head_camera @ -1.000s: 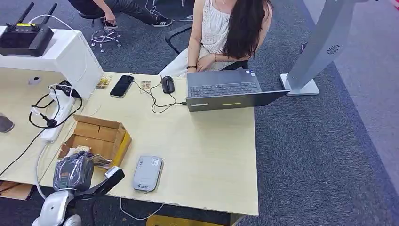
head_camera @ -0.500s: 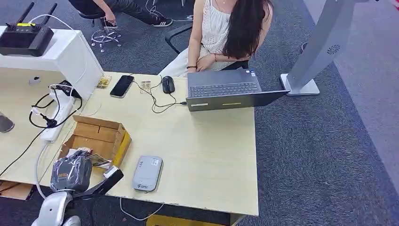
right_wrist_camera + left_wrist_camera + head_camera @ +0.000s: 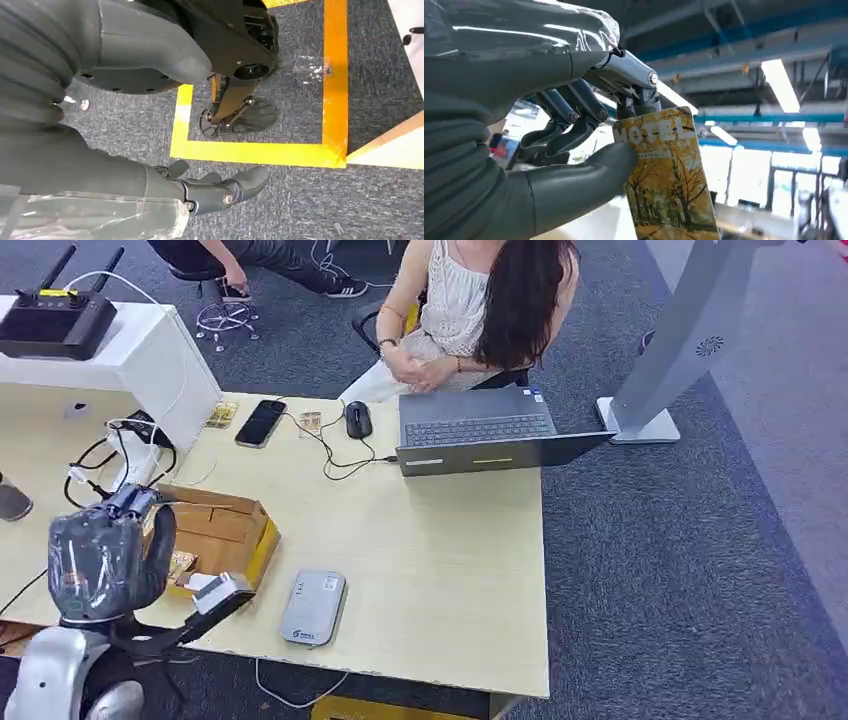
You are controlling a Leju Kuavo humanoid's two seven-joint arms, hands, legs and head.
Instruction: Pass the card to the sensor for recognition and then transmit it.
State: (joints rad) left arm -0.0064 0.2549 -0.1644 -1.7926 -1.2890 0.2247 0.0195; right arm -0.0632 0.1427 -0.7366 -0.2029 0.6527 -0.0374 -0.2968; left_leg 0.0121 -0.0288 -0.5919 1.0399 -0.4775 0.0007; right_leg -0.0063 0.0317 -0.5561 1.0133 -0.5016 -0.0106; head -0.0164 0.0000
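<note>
Glossy printed card (image 3: pixel 667 175); matt grey left hand (image 3: pixel 574 130) under shiny plastic wrap; pale wood-look table (image 3: pixel 440 570); brown cardboard box (image 3: pixel 225 530).

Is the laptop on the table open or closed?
Open. The laptop shows its keyboard, with the screen part folded far back toward the robot; whether it is switched on cannot be told.

Wooden table (image 3: pixel 450 570) on grey carpet. Open cardboard box (image 3: pixel 215 530) near left edge. Open laptop (image 3: pixel 480 435) at far edge, black mouse (image 3: pixel 357 419) and black phone (image 3: pixel 260 423) beside it, cable trailing between. White power strip (image 3: pixel 130 475) with black cords at left. Seated person (image 3: pixel 470 300) behind laptop. Yellow floor tape (image 3: pixel 260 150) on carpet.
</note>
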